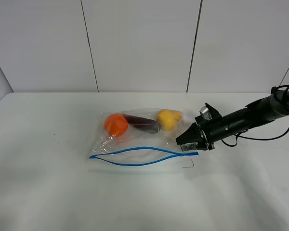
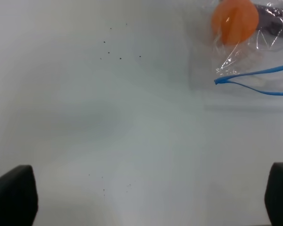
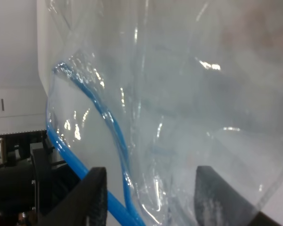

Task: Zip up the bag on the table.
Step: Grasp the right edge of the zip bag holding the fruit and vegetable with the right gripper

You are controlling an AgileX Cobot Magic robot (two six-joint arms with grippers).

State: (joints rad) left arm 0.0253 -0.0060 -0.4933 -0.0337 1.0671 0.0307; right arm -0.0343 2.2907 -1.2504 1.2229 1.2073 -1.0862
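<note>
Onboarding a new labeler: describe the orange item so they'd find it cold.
On the white table lies a clear bag with a blue zipper strip along its near edge. Inside, leftmost in the exterior view, is the orange item: round and bright, next to a dark purple piece and a yellow one.

reaches in low with the right arm (image 1: pixel 250 115), outstretched, fingers (image 3: pixel 92 197) of the right tool (image 1: pixel 185 143) parted partway. holds the left tool (image 2: pixel 146 195) spread wide, aimed downward.
</note>
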